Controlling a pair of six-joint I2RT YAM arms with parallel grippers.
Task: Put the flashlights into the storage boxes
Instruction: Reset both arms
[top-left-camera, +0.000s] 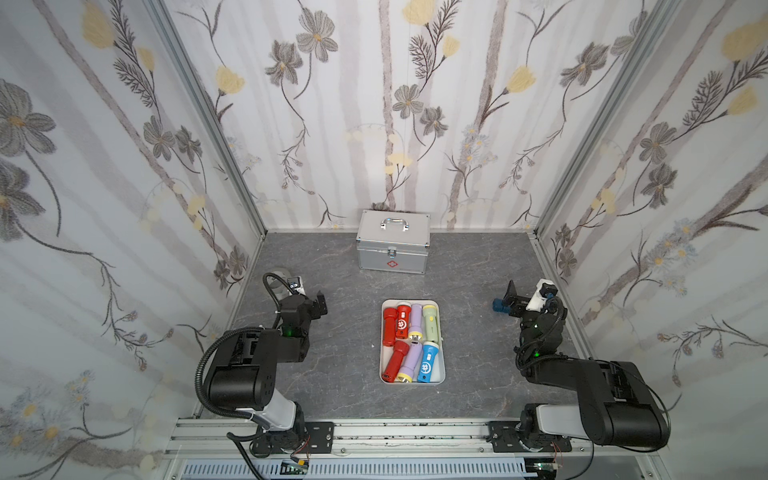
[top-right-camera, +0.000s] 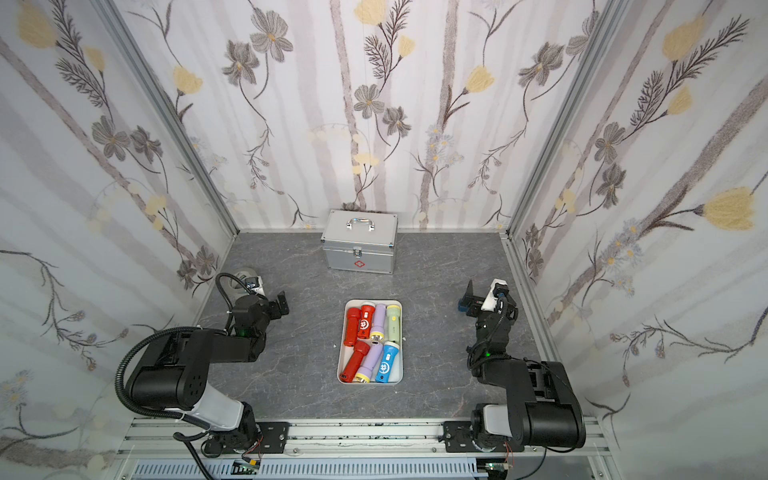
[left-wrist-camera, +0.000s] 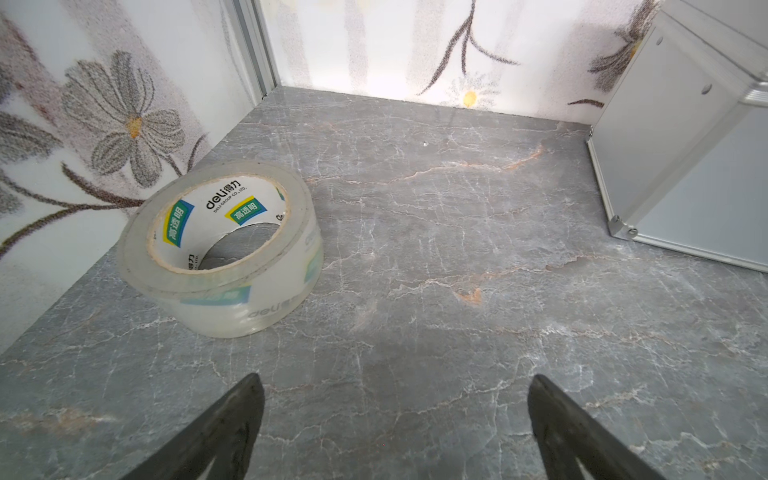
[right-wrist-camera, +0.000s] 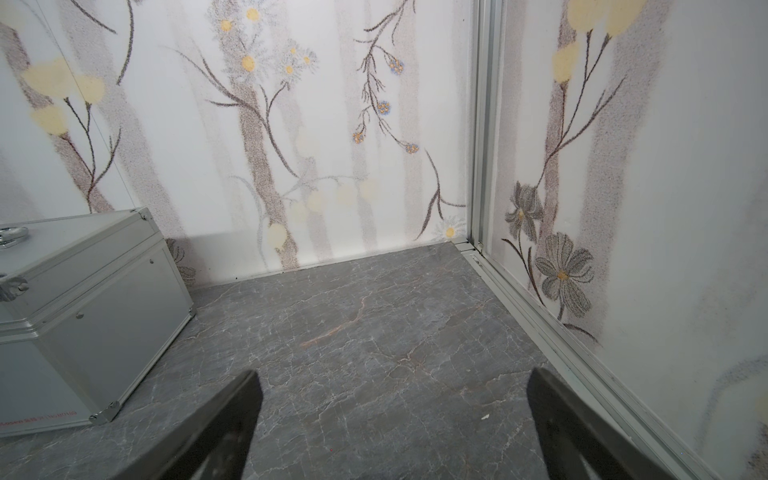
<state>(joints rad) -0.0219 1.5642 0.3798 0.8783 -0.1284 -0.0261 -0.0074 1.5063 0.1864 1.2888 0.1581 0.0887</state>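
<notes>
The white storage box lies mid-table in both top views, and all the flashlights in sight are inside it. The far row holds two red ones, a lilac one and a pale green one. The near row holds a red, a lilac and a blue one. My left gripper hovers left of the box, open and empty. Out to the right, my right gripper is also open and empty.
A silver case with handle and red cross stands against the back wall. A clear tape roll lies by the left wall, just beyond the left gripper. A small dark blue block sits next to the right gripper. Walls enclose three sides.
</notes>
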